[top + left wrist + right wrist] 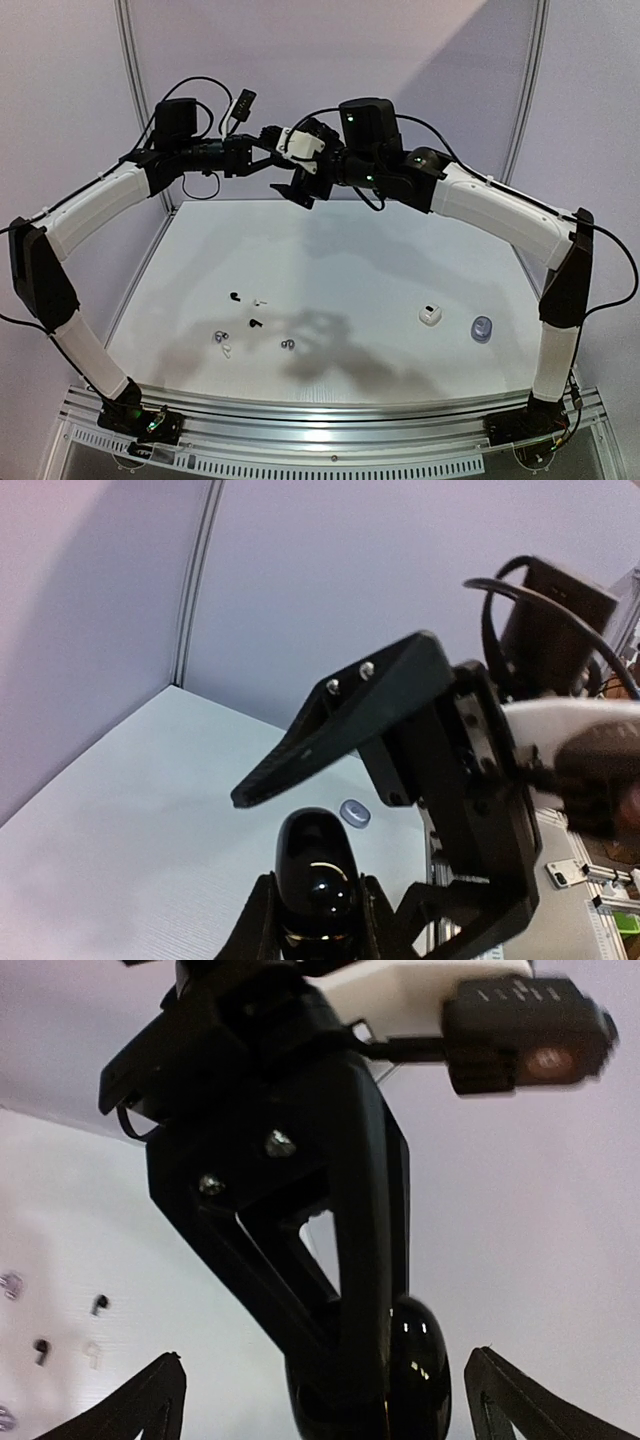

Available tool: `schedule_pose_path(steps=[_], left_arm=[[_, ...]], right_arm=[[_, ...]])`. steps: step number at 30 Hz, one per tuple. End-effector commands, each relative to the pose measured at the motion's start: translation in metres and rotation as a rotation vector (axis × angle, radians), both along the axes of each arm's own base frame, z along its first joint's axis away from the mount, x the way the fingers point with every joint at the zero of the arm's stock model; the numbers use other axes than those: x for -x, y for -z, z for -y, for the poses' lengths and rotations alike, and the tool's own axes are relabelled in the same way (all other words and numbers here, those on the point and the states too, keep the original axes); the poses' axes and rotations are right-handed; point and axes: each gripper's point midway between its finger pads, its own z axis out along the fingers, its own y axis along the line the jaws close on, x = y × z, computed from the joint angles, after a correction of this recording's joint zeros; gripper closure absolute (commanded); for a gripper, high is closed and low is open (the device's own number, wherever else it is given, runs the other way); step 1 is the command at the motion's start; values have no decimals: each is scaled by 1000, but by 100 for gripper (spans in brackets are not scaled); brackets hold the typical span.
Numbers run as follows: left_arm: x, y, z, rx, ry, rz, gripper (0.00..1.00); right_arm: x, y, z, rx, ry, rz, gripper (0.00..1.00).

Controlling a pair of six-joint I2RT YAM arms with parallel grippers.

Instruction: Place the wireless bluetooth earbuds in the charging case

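Observation:
My left gripper [272, 158] [318, 920] is raised high at the back, shut on a glossy black charging case [318, 875]. My right gripper [292, 172] [335, 1400] is open, with its fingertips [160, 1400] spread wide on either side of the left gripper's fingers [330, 1210] and the black case [418, 1370]. It touches nothing that I can see. Several tiny earbuds lie on the table at the front left: black ones [235, 296] [253, 322], white ones [260, 301] [226, 350] and silvery ones [217, 336] [288, 344]. Some also show at the left of the right wrist view [100, 1303].
A white case [430, 315] and a blue-grey case [482, 328] sit on the table at the front right. The blue-grey case also shows in the left wrist view [355, 813]. Walls close off the back and sides. Cables hang by both wrists.

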Motion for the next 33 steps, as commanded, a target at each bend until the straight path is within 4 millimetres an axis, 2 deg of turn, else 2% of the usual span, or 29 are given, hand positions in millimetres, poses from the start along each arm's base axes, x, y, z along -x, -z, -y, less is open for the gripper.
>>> schedule_pose_path(steps=[1, 2, 5, 11, 19, 21, 27, 33], left_arm=[[14, -15, -17, 38, 58, 158, 100], [16, -14, -17, 33, 65, 188, 100], [30, -16, -18, 53, 103, 293, 100], [45, -19, -18, 70, 129, 349, 100], [50, -16, -12, 67, 130, 334, 100], [52, -16, -10, 69, 137, 330, 100], [56, -18, -8, 77, 151, 327, 100], [57, -18, -6, 80, 158, 318, 100]], right_arm=[[19, -35, 33, -227, -202, -377, 1], [30, -39, 36, -269, -288, -476, 1], [36, -39, 37, -340, -371, -673, 6], [39, -21, 27, -349, -414, -827, 24], [53, -24, 13, -350, -518, -846, 24], [53, -26, 9, -351, -515, -827, 28], [44, -16, 4, -339, -464, -823, 56], [44, -14, 3, -329, -464, -820, 58]])
